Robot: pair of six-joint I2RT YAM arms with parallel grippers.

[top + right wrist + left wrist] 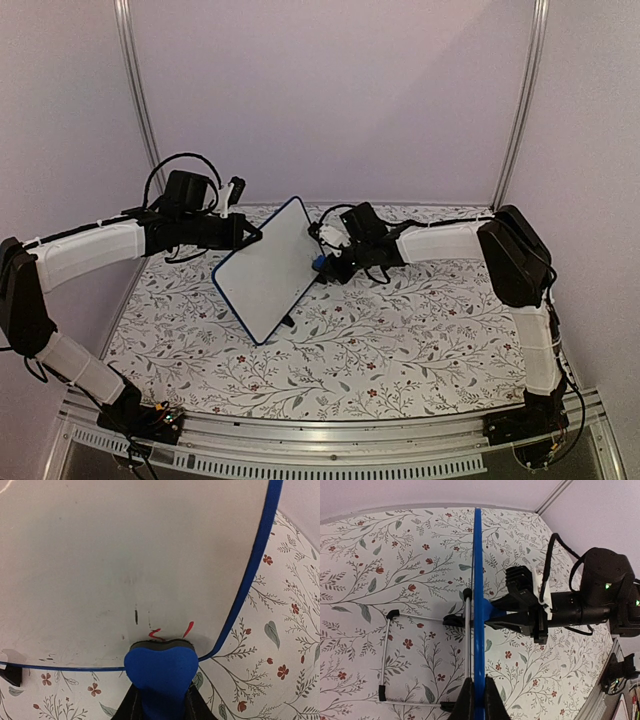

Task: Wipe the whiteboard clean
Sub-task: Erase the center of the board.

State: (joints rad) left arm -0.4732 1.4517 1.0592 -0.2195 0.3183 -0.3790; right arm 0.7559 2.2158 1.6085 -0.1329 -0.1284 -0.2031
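Wiping step: whiteboard [268, 272] is clamped by left gripper [476, 692], eraser [160, 672] pinched by right gripper [160, 702]; red marks [156, 632], lower centre, judged to be swept next.

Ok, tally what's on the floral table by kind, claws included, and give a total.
Small white rectangular whiteboard with blue edge: 1
Blue eraser block: 1
Black two-finger claws, left claw and right claw: 2
Total: 4
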